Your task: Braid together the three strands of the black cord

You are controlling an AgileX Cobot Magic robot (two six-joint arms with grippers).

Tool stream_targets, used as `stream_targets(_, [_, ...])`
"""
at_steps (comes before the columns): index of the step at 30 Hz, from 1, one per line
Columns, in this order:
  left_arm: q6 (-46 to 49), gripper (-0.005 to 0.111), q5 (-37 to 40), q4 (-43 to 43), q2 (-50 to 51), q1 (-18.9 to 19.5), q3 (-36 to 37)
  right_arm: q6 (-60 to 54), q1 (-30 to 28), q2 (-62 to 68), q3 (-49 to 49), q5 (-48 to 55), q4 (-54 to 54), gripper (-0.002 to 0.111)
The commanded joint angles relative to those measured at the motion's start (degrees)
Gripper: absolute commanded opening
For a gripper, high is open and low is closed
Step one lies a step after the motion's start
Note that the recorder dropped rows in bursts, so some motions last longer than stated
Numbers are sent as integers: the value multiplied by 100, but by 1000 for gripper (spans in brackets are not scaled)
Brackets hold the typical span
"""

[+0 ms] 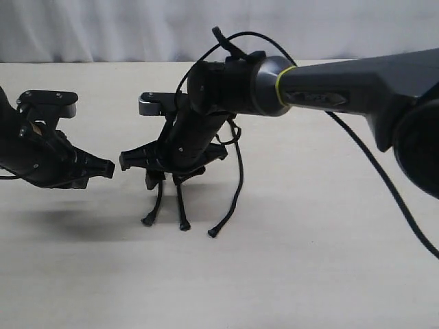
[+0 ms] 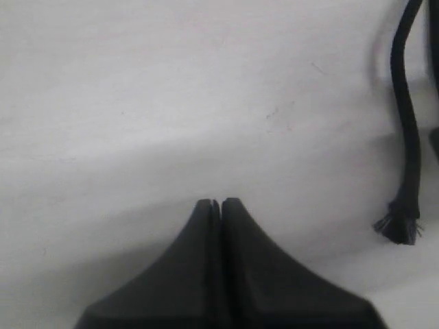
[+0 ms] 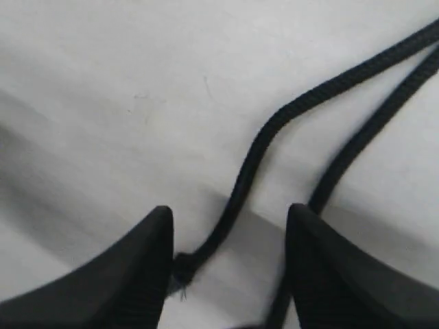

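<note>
A: How far along is the braid?

B: At the very start, I judge. On the pale table (image 1: 309, 274) the right arm (image 1: 343, 86) reaches across the middle. Its right gripper (image 1: 168, 181) points down over the black cord (image 1: 239, 171). Below it the three strands (image 1: 159, 203) run out side by side toward the camera. They are apart at their ends, and I can see no crossing. The bound end is hidden behind the arm.

A: And the grippers?

B: The right gripper's jaws stand wide apart, holding nothing. The left gripper (image 1: 104, 168) hovers just beside it, pinched together on nothing.

A: What does the next move call for?

B: Picking one outer strand, closing on that one alone, then carrying it over the middle strand. The risk, as I see it, is catching two at once.

A: Why two?

B: The right wrist view shows what the exterior view hides. Two strands lie between the open fingers (image 3: 147, 274). One ends right against one finger, and the other runs close along the opposite finger.

A: And the left wrist view?

B: It shows the left jaws meeting with no cord between them. It also shows one strand nearby that ends in a frayed tip (image 2: 398, 227), clear of the fingers. I cannot tell which of the three it is. Only the exterior view shows all three ends together.
</note>
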Motion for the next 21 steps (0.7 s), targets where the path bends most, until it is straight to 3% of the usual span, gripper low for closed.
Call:
stream_targets(1, [-10,0,-30,-59,13,-45,-42,137,-2,-236,3,624,-849,49])
stream_targets(10, [-10,0,-65,-184,13,-45,-42,325,354,163,15,857,-1749,45])
stream_targets(12, [-10,0,-65,-195,13,-45,-42,236,406,273,15,930,-1979,34])
stream_targets(15, [-10,0,-65,-256,13,-45,-42,193,382,350,15,1066,-1980,8])
stream_targets(21, [-10,0,-76,-514,13,-45,-42,10,143,-42,-239,1608,-1952,4])
